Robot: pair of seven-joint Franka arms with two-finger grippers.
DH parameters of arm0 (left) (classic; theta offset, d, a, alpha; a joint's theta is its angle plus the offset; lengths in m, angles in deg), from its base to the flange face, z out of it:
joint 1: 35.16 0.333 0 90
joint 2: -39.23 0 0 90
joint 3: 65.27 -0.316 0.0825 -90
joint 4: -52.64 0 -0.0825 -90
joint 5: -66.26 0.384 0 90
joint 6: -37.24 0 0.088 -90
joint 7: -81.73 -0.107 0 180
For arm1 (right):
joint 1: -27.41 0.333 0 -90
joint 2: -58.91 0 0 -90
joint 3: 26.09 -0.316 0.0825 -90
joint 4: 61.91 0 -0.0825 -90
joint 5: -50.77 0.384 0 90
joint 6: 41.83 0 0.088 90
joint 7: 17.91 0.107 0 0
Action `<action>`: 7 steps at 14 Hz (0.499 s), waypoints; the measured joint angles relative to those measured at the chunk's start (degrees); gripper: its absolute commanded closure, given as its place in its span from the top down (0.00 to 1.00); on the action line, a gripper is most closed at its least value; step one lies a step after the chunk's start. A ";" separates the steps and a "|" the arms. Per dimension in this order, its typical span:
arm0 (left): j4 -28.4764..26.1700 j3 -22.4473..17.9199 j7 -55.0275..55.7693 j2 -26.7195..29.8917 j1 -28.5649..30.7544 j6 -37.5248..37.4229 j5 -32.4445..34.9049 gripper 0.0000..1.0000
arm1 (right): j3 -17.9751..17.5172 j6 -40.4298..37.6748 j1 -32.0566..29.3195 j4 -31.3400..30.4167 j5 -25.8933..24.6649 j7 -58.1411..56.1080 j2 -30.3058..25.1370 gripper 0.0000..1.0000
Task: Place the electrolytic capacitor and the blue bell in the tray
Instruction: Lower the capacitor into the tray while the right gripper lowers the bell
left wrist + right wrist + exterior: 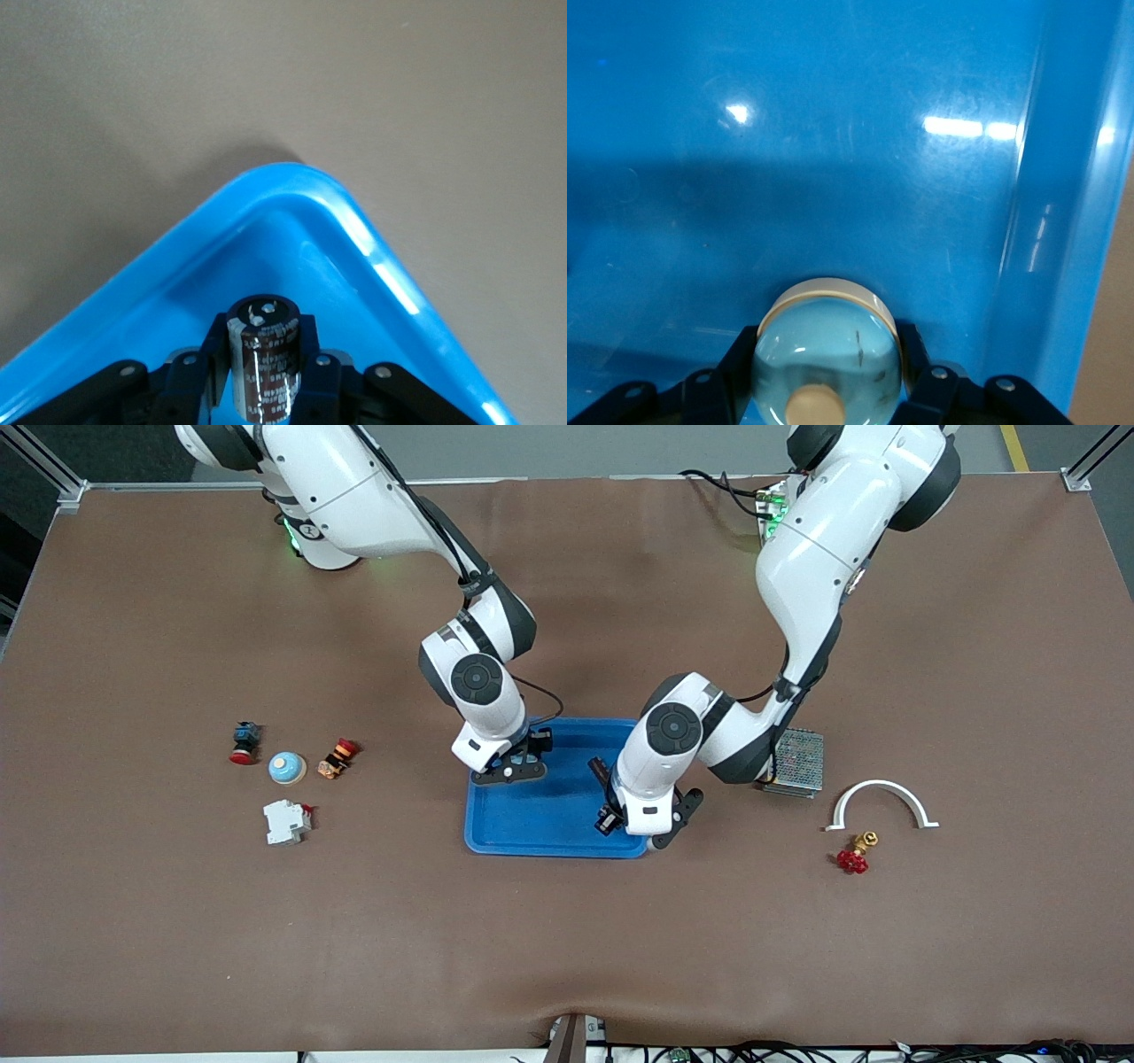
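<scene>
both grippers loaded and over the tray

one tray (540, 828), bright blue, shallow, near mid-table. two arms, both reaching to it.

left gripper (640, 834): over the tray corner nearest the front camera at the left arm's end. fingers (312, 376) clamped on one electrolytic capacitor (264, 359), dark sleeve with pale print, black top with two silver terminals, held upright between the pads. the left wrist view shows the rounded tray corner (292, 181) and bare table just outside it. whether the capacitor touches the tray floor: cannot tell.

right gripper (514, 766): over the tray's edge at the right arm's end, on the side nearer the robot bases. fingers (914, 359) closed around one blue bell (828, 354), pale blue dome with a cream knob on top and a cream rim. the right wrist view shows tray floor (833, 159) under it and the raised rim alongside.

count of loose items on the table:
- toward the right arm's end, four in a cluster: one second blue bell-shaped dome (287, 768), one red-capped push button (244, 742), one small orange-and-red switch (337, 757), one white breaker block (286, 821), the last nearest the front camera.
- toward the left arm's end, three: one grey mesh box (796, 762) just beside the left arm's elbow, one white arched clip (881, 804), one red-handled brass valve (856, 853).
</scene>
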 measured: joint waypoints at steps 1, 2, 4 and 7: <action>0.02 -0.80 0.00 -0.53 -0.85 0.58 0.00 0.00 | 0.00 0.22 0.01 -0.01 0.00 0.00 0.10 0.50; 0.15 -1.09 0.00 -0.83 -1.34 1.16 0.00 0.29 | -0.01 0.30 0.03 -0.02 0.00 0.00 0.16 0.50; 0.48 -1.26 0.00 -0.84 -1.57 1.24 0.00 1.00 | -0.02 0.32 0.11 -0.06 0.00 0.00 0.24 0.65; 0.70 -1.61 0.00 -0.85 -1.47 1.28 0.00 1.00 | -0.02 0.32 0.15 -0.09 0.00 0.07 0.26 1.00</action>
